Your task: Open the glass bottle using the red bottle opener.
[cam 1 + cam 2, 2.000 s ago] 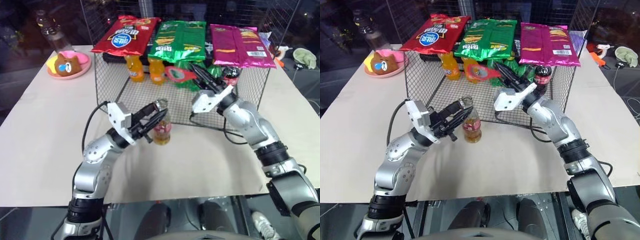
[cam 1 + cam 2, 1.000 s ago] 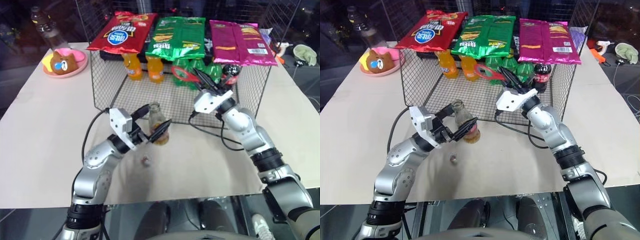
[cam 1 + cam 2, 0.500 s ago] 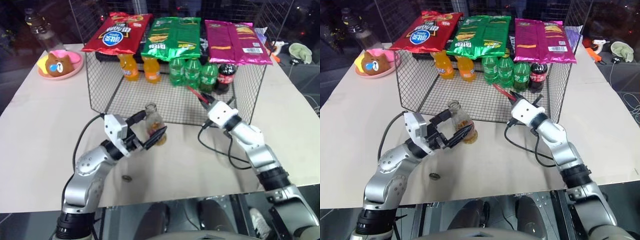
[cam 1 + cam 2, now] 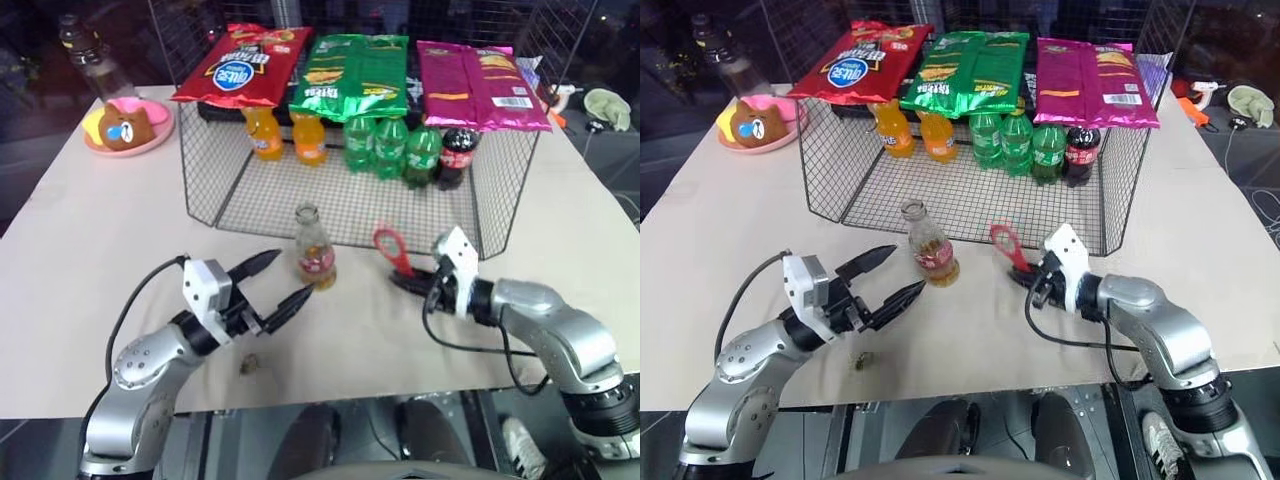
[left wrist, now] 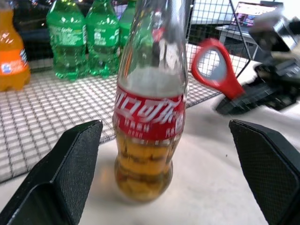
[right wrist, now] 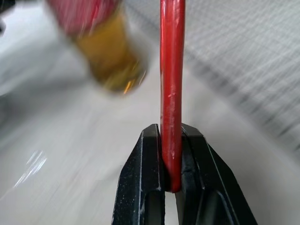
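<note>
Since a second ago the left tool (image 4: 268, 283) has backed off the glass bottle (image 4: 314, 247), fingers spread wide and released. The right tool (image 4: 405, 279) has dropped low, clenched on the red bottle opener (image 4: 390, 246). The uncapped bottle stands just before the wire basket (image 4: 210, 160) of drinks; a cap (image 4: 248, 365) lies on the beige surface (image 4: 90, 260).

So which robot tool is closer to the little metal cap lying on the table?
Left. The left tool hangs open just above and beside the cap. The right tool is far across the table, past the glass bottle, shut on the red bottle opener.
</note>
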Controlling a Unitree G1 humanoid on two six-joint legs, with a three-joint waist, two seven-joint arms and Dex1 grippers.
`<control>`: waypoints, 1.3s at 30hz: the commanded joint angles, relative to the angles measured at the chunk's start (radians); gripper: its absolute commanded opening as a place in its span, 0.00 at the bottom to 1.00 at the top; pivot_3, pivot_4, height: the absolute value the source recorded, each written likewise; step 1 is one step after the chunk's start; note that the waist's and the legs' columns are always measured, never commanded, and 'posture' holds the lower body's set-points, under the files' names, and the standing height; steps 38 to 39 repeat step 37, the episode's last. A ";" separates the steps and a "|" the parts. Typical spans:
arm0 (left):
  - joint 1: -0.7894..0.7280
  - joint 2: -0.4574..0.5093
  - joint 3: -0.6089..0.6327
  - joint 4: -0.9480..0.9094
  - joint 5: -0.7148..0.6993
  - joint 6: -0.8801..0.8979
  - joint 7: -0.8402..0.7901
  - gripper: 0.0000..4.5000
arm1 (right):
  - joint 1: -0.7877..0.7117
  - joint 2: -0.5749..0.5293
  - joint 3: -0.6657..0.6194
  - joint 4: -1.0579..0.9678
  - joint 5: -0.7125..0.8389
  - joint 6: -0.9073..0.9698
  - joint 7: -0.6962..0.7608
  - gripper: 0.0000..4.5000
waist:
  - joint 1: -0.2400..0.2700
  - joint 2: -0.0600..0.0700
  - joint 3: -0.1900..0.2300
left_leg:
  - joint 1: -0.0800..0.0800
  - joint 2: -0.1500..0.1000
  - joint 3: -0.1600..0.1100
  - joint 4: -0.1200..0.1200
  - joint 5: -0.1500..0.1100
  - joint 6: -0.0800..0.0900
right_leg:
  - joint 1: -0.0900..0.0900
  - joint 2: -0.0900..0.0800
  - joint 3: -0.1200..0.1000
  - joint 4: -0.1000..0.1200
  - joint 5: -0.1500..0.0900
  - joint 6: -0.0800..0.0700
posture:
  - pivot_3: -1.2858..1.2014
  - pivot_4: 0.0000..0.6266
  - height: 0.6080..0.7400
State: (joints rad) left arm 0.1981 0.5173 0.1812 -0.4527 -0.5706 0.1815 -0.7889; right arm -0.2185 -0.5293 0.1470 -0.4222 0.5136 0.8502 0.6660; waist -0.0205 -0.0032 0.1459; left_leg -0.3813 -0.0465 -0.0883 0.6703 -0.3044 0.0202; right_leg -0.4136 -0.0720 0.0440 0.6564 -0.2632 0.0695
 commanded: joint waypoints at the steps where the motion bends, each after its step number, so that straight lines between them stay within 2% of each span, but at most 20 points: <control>1: 0.043 0.011 0.047 -0.045 -0.018 -0.020 -0.009 0.99 | 0.016 -0.032 0.008 -0.029 -0.012 0.003 0.007 0.00 | 0.002 0.000 0.000 | 0.000 0.000 0.000 0.000 0.000 0.000 | 0.000 0.000 0.000 0.000 0.000 0.000 | 0.52 0.24 1.00; 2: 0.058 0.011 0.058 -0.047 -0.022 -0.021 -0.010 0.99 | 0.020 -0.033 0.003 -0.027 -0.010 0.003 0.006 0.00 | 0.002 0.000 0.000 | 0.000 0.000 0.000 0.000 0.000 0.000 | 0.000 0.000 0.000 0.000 0.000 0.000 | 0.52 0.24 1.00; 3: 0.074 0.010 0.070 -0.046 -0.024 -0.023 -0.012 1.00 | 0.022 -0.034 -0.004 -0.025 -0.007 0.003 0.003 0.19 | 0.003 0.000 0.000 | 0.000 0.000 0.000 0.000 0.000 0.000 | 0.000 0.000 0.000 0.000 0.000 0.000 | 0.52 0.24 1.00; 4: 0.087 0.004 0.083 -0.039 -0.030 -0.025 -0.007 1.00 | 0.026 -0.037 -0.010 -0.023 -0.007 -0.003 0.004 0.26 | 0.004 0.000 0.000 | 0.000 0.000 0.000 0.000 0.000 0.000 | 0.000 0.000 0.000 0.000 0.000 0.000 | 0.52 0.24 1.00; 6: 0.101 -0.003 0.097 -0.014 -0.025 -0.035 -0.006 1.00 | 0.037 -0.048 -0.019 -0.022 -0.015 -0.021 0.010 0.45 | 0.007 0.000 0.000 | 0.000 0.000 0.000 0.000 0.000 0.000 | 0.000 0.000 0.000 0.000 0.000 0.000 | 0.52 0.24 1.00; 8: 0.109 -0.002 0.102 0.008 -0.014 -0.049 -0.015 1.00 | 0.055 -0.062 -0.033 -0.027 -0.013 -0.038 0.022 0.67 | 0.011 0.000 0.000 | 0.000 0.000 0.000 0.000 0.000 0.000 | 0.000 0.000 -0.001 0.000 0.000 0.000 | 0.52 0.24 1.00; 9: 0.111 -0.003 0.106 0.013 -0.017 -0.049 -0.016 1.00 | 0.068 -0.065 -0.046 -0.029 -0.019 -0.059 0.019 0.82 | 0.011 0.000 0.000 | 0.000 0.000 0.000 0.000 0.000 0.000 | 0.001 0.001 -0.001 0.000 0.000 0.000 | 0.52 0.24 1.00; 11: 0.122 0.008 0.110 0.017 -0.017 -0.036 -0.020 1.00 | 0.114 -0.050 -0.107 -0.024 -0.013 -0.138 0.020 0.99 | 0.014 -0.001 0.000 | 0.000 -0.001 -0.001 0.000 0.000 0.000 | 0.001 0.001 -0.001 0.000 0.000 0.000 | 0.52 0.24 1.00; 16: 0.151 0.045 0.140 0.036 0.011 -0.042 -0.033 1.00 | 0.244 -0.092 -0.210 -0.013 -0.002 -0.258 0.104 0.99 | 0.011 -0.001 0.000 | 0.000 -0.001 -0.001 0.000 0.000 0.000 | 0.002 0.001 -0.001 -0.001 0.000 0.000 | 0.52 0.24 1.00; 22: 0.194 0.093 0.215 0.098 0.037 -0.022 -0.028 1.00 | 0.417 -0.081 -0.353 0.081 0.020 -0.569 0.289 0.99 | 0.007 -0.001 0.000 | 0.001 0.000 0.000 0.000 0.000 0.000 | 0.002 0.002 -0.001 0.000 0.000 0.000 | 0.52 0.24 1.00; 31: 0.224 0.117 0.291 0.267 0.105 -0.133 -0.076 1.00 | 0.431 -0.098 -0.450 0.285 0.011 -0.791 0.427 0.99 | 0.009 -0.002 0.000 | 0.005 0.000 0.001 0.000 -0.002 0.003 | 0.005 0.002 -0.001 0.001 0.000 0.000 | 0.52 0.24 1.00; 39: 0.219 0.125 0.280 0.287 0.145 -0.155 -0.074 1.00 | 0.420 -0.109 -0.449 0.342 0.019 -0.826 0.473 0.99 | 0.010 -0.002 0.000 | 0.005 0.001 0.001 0.000 -0.002 0.003 | 0.005 -0.001 0.000 0.001 0.000 0.000 | 0.52 0.24 1.00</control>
